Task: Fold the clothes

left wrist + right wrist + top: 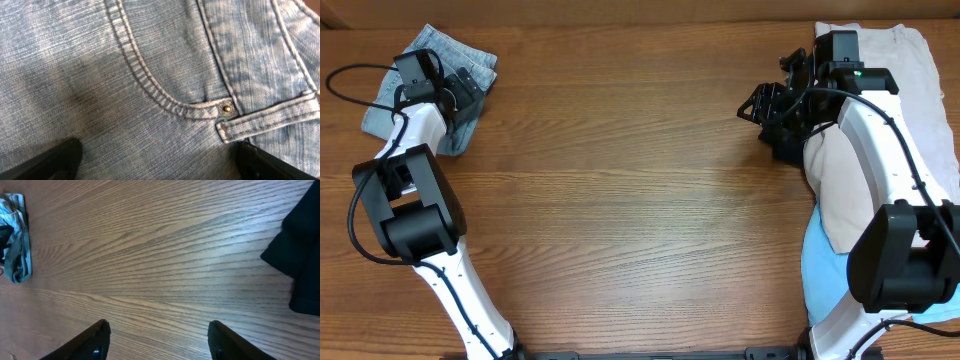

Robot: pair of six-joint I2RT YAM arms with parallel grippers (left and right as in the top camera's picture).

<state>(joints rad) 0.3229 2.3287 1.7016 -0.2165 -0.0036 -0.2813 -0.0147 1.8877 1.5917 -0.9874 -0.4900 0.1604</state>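
Pincer on my left stood wide open and empty, close over the denim shorts, which lay bunched at the far left corner of the table. My right pincer hung partly open over bare wood, holding nothing, beside the black garment. Closing here, I judged, might catch only the top layer and drag the bundle apart.

The left arm and right arm are showing white shells and chunky black joint housings. Black cables are looping alongside, and a green light is glowing on the right one.
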